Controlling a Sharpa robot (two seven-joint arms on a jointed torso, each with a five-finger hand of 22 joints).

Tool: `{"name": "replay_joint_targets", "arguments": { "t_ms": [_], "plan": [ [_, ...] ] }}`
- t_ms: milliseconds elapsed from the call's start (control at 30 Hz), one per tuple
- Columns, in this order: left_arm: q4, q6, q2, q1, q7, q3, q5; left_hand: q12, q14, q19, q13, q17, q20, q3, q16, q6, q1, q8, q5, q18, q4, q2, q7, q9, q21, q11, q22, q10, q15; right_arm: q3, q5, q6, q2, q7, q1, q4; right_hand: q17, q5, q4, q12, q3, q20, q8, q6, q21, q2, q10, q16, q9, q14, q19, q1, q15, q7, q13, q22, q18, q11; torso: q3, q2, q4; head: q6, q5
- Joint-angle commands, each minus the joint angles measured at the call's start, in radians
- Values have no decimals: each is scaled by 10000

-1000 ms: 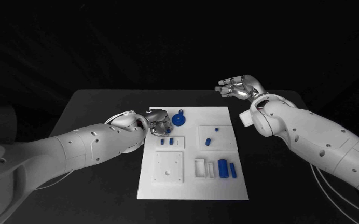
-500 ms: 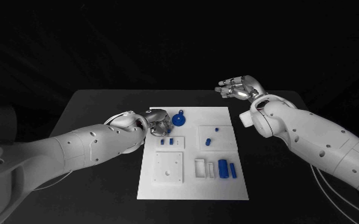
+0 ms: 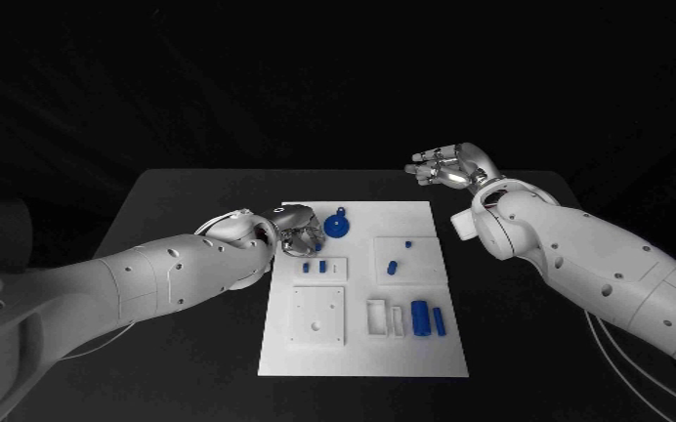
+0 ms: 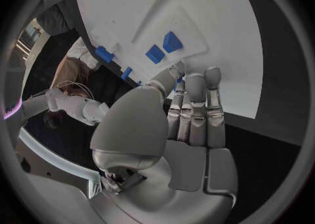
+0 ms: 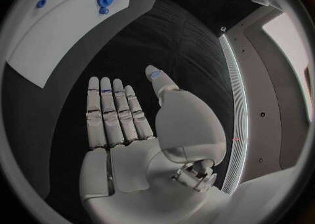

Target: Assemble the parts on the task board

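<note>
Matte black table point(image 3: 184, 207), dark room behind. The task board point(image 3: 423, 217), a flat white rectangular plate, lies at lower centre of the head frame, with raised white square blocks and a small open white frame on it. No readable writing anywhere.

Parts, glossy blue plastic: a round toothed gear point(image 3: 338, 224) with a small knob at the board's upper left; two little square pegs point(image 3: 316, 267) just below it in a white block; a tiny stud and a short slanted pin point(image 3: 392, 268) on the block right of centre; two cylinders point(image 3: 428, 317) lying side by side at the board's lower right.

Left hand point(image 3: 297, 231), silver metal on a smooth white arm, sits at the board's left edge, just beside the gear. In the left wrist view its fingers point(image 4: 196, 109) are bent and close together over the board edge, a speck of blue at the tips; cannot tell whether it has hold of anything.

Right hand point(image 3: 448, 165), same silver finish, is raised in the upper right of the head frame, well apart from the board. Its fingers point(image 5: 113, 109) are flat and stretched out, thumb apart, holding nothing.
</note>
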Motion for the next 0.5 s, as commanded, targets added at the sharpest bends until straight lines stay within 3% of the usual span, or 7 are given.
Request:
{"name": "replay_joint_targets", "arguments": {
  "t_ms": [33, 233, 400, 500],
  "plan": [
    [45, -107, -30, 0, 77, 7, -1, 10, 15, 16, 11, -15, 34, 33, 21, -111, 33, -40, 53, 135, 6, -37, -86, -7, 8, 32, 189, -150, 50, 3, -53, 118, 0, 75, -9, -2, -15, 44, 49, -25, -28, -15, -17, 5, -24, -11, 6, -29, 3, 8, -5, 11, 13, -1, -13, -16, 46, 4, 2, -2, -5, 6, 2],
    [79, -121, -165, 3, -10, 15, -15, 21, -24, 26, 10, -56, 163, -658, -22, -1339, 415, -62, -68, 223, 190, -93, -391, -29, -142, 174, 145, -688, 168, 3, -58, 116, -18, 72, -10, -18, -15, 30, 42, -23, -45, -15, -17, -6, -24, -16, 0, -28, 3, 5, -9, 24, 13, 1, -13, -16, 43, 6, 0, -4, 1, 1, -20],
    [22, -283, -322, 9, -29, 52, 33, 18, -150, -18, 8, -141, 217, -981, -145, -1527, 669, -73, -27, 251, 315, -88, -273, -39, -306, 245, 150, -944, 213, 3, -66, 191, -74, 84, -17, -17, -14, 26, -3, -22, -33, -17, -16, -4, -20, -24, 1, -24, 3, 12, -3, 73, 14, 0, -13, -15, 47, 6, 1, -2, -1, 9, -27],
    [-60, -535, -410, 15, 71, 144, 263, 17, -783, -482, -1, -613, 196, -847, -1034, -1155, 830, -59, -8, 150, 227, -54, 9, -26, -644, 167, 78, -807, 99, 3, -129, 288, -140, 121, -29, 6, -16, 6, -126, -24, 40, -35, -14, 106, -9, -8, 46, -2, 6, 66, 60, 139, -6, -12, -16, -13, 66, -11, 4, -10, 1, 18, 6]
  ]
}}
